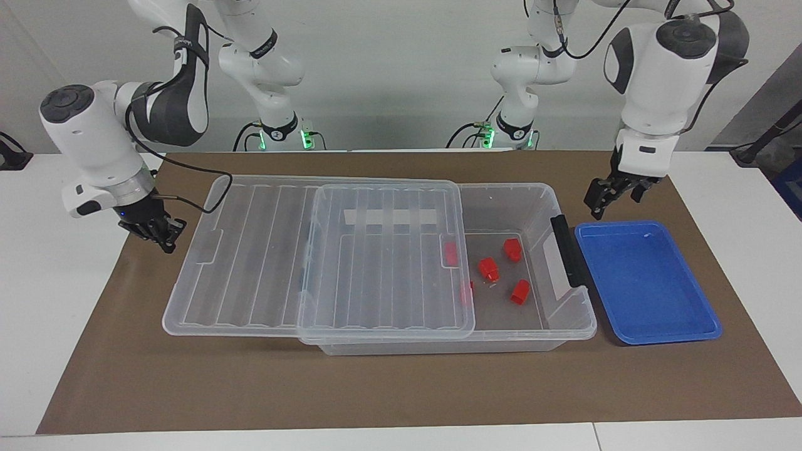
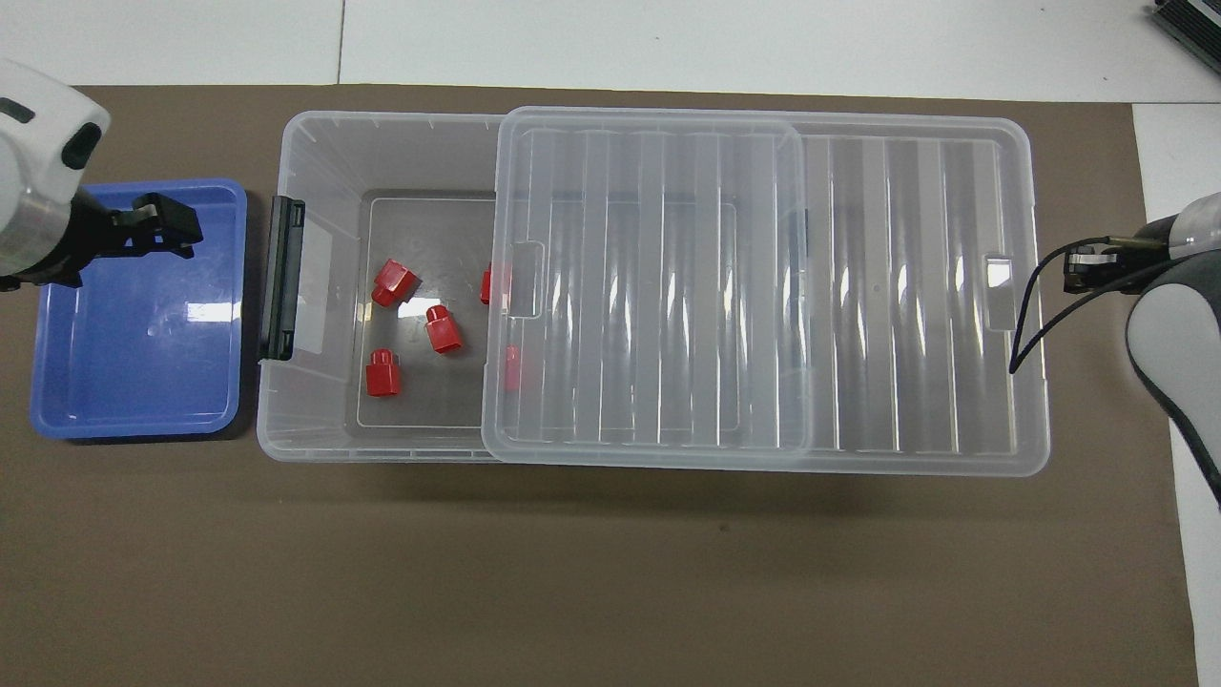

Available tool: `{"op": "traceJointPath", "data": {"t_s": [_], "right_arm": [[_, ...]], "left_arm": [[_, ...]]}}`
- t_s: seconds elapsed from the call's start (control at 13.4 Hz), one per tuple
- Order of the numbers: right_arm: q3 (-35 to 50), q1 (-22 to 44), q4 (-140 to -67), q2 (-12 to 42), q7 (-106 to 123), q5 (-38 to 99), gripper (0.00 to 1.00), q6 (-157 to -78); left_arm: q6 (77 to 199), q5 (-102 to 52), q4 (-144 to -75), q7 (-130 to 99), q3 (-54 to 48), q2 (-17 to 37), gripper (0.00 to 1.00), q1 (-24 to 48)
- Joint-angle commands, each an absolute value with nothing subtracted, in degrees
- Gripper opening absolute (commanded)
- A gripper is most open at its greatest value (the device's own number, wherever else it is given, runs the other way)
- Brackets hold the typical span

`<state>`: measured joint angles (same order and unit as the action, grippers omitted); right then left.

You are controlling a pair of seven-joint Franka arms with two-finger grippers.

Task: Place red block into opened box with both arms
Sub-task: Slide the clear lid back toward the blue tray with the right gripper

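The box (image 1: pixel 567 326) (image 2: pixel 315 124) is a clear bin, its ribbed lid (image 1: pixel 376 250) (image 2: pixel 668 286) slid toward the right arm's end so the other end stands uncovered. Several red blocks lie on its floor. Three are in the uncovered part: one (image 1: pixel 512 249) (image 2: pixel 393 282), one (image 1: pixel 489 269) (image 2: pixel 443 328), one (image 1: pixel 519 291) (image 2: pixel 382 372). Two more show through the lid's edge (image 2: pixel 488 283) (image 2: pixel 512 367). My left gripper (image 1: pixel 611 203) (image 2: pixel 172 229) hangs open and empty in the air over the blue tray. My right gripper (image 1: pixel 168 243) (image 2: pixel 1078 267) is shut on nothing, low beside the lid's overhanging end.
A shallow blue tray (image 1: pixel 645 282) (image 2: pixel 134 363) sits against the box's black-bar end (image 1: pixel 567 250), with nothing in it. Everything rests on a brown mat (image 1: pixel 376 388) over the white table.
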<state>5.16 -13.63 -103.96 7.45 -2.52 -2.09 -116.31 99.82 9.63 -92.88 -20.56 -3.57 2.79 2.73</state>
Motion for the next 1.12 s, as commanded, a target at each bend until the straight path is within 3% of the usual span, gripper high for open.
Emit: {"op": "traceJointPath", "data": {"t_s": [0.0,1.04], "right_arm": [[5.62,-13.62,-104.85,7.29,-0.97,-0.97,0.0,-117.25],[5.71,0.52,-104.85,6.86,-1.58,0.78,0.0,-113.29]], "left_arm": [[95.73,8.61,-93.25,-11.55,-4.04,1.23,1.0,1.06],[96.84,6.24,-94.48,-9.49,-4.31,-1.23,1.0,0.96]]}}
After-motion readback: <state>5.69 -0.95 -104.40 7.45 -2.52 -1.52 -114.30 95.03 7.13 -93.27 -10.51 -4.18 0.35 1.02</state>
